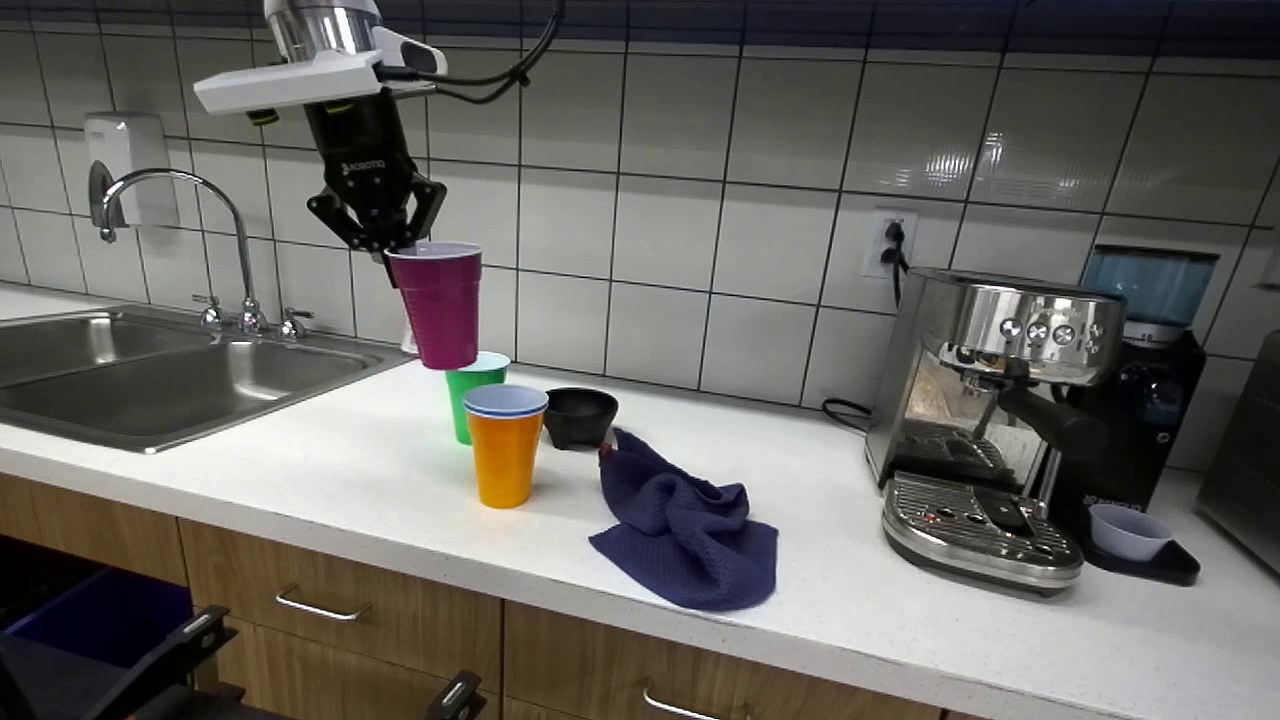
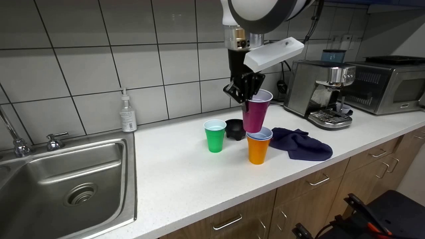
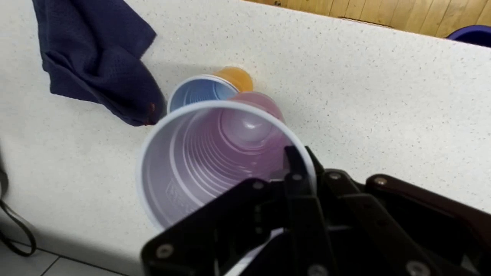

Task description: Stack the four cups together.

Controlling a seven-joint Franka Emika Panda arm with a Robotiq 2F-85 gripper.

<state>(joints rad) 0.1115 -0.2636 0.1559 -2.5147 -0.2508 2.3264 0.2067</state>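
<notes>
Tool (image 2: 245,105) pinching purple cup (image 2: 256,115) aloft by rim, right of center in an exterior view; lower, on counter (image 2: 176,182): blue cup (image 2: 263,133) inside orange cup (image 2: 257,151), green cup (image 2: 215,138) mid-frame.

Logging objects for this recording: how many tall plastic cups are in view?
4: the purple cup in the gripper, the green cup on the counter, the blue cup inside the orange cup. Another nested there could be hidden.

Near one black bowl (image 1: 583,425), four cups (image 2: 255,116) are showing: one purple (image 1: 440,310), one green (image 2: 215,137), one orange (image 1: 503,465), one blue (image 1: 506,400); one navy towel (image 1: 690,530) is lying; well apart, one espresso machine (image 2: 305,89) is standing.
</notes>
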